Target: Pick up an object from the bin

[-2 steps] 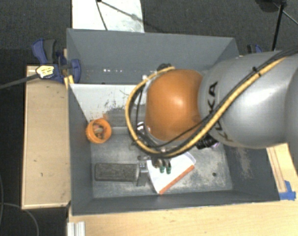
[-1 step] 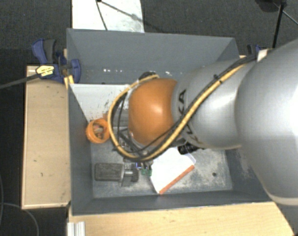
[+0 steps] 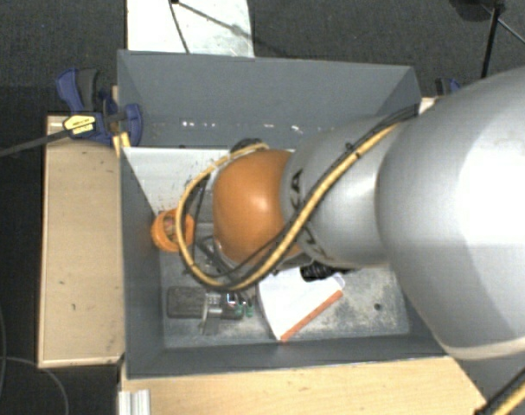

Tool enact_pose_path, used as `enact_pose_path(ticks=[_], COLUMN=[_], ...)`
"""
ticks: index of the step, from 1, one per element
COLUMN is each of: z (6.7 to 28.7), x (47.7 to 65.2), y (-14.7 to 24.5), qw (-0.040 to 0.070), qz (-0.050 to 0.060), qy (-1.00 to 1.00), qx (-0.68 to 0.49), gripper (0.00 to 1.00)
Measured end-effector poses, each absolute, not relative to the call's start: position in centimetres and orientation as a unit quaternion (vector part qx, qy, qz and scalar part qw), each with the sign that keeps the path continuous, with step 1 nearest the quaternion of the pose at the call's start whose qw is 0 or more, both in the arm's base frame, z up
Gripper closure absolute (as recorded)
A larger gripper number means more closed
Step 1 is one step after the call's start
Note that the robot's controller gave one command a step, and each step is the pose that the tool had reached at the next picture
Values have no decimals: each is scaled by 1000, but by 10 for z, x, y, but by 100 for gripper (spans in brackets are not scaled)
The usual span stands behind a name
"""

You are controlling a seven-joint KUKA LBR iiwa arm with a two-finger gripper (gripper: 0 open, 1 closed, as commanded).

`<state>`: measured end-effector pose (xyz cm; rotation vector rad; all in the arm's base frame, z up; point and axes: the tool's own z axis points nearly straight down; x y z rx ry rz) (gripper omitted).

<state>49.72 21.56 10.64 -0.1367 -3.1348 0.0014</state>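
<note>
One white card (image 3: pixel 295 303) in grey bin (image 3: pixel 271 89)

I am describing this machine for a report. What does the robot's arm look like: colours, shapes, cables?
The arm is thick, rounded and silver-grey, with a smooth, shiny surface. At its wrist sits a glossy orange cover shaped like a dome. A yellow cable runs along the arm and loops around the cover, beside thinner black cables.

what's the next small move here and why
Probably ease the hand a little toward the dark grey block: it sits low at the front of the bin, between that block and a white orange-edged card, closest to the block.
</note>
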Motion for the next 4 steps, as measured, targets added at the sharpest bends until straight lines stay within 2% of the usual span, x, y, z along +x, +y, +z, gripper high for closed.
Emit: enact_pose_path(ticks=[1, 2, 3, 4], z=[128, 81, 74, 74], x=[504, 515, 499, 499], y=[230, 221, 211, 211], qw=[-2, -1, -5, -5], qz=[-1, -1, -3, -3], qy=[-996, -984, -990, -990], qx=[-91, -179, -138, -139], gripper=[0, 0, 100, 100])
